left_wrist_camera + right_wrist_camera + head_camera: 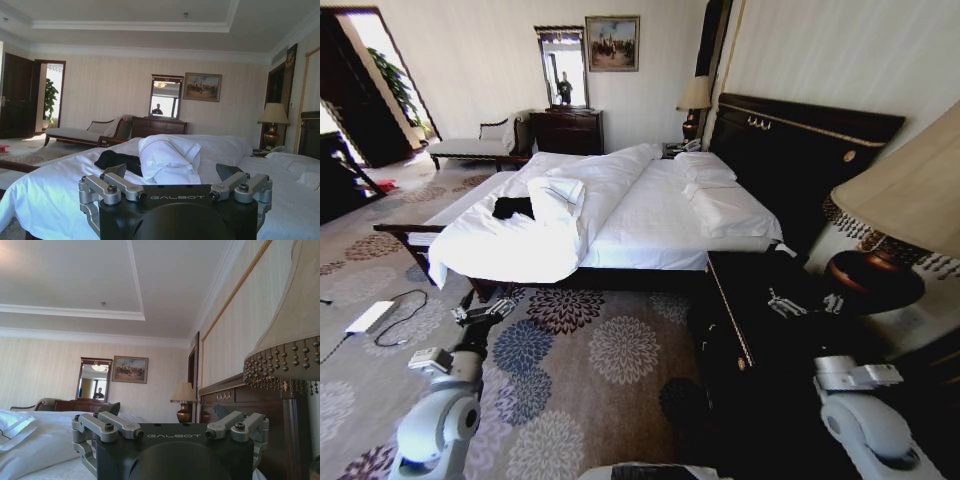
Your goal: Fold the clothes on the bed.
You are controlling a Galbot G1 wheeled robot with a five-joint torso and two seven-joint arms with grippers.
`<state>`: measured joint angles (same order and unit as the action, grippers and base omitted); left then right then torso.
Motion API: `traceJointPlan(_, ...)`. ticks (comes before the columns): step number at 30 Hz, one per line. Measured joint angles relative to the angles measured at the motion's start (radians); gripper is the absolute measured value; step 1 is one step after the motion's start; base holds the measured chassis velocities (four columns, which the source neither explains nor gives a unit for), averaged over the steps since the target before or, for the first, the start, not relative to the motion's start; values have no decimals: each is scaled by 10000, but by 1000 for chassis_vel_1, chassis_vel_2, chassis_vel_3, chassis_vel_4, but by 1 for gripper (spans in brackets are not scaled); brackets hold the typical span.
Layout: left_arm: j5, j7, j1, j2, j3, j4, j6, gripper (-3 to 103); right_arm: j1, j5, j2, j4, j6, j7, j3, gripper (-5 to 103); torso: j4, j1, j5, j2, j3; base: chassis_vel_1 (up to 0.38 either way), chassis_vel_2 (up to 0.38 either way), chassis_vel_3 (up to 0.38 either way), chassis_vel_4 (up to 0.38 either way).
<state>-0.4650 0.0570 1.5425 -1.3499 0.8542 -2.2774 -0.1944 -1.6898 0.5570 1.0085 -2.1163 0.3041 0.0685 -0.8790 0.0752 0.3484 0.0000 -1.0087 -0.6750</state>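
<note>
Currently: approach | T-shirt (512, 208) crumpled on bed (650, 225) foot, beside towels (555, 198) | left tool (485, 313) open, low, well short | right tool (170, 432) open | advice: close in, flatten fabric first.

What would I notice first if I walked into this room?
The big bed with its white duvet fills the middle, and a crumpled black T-shirt lies near its foot beside folded white towels. A tall dark headboard stands behind the pillows.
</note>
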Motion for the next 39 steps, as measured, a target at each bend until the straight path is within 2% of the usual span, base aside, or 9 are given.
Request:
traceJointPlan(19, 6, -72, -45, -24, -37, 76, 99, 100, 376, 80, 176, 397, -120, 384, 461, 100, 0, -1, 0, 0, 0, -14, 21, 12, -17)
traceJointPlan(39, 162, -136, 25, -124, -28, 195, 221, 100, 682, 115, 259, 703, -121, 461, 729, 100, 1, 1, 1, 2, -2, -105, 113, 114, -103)
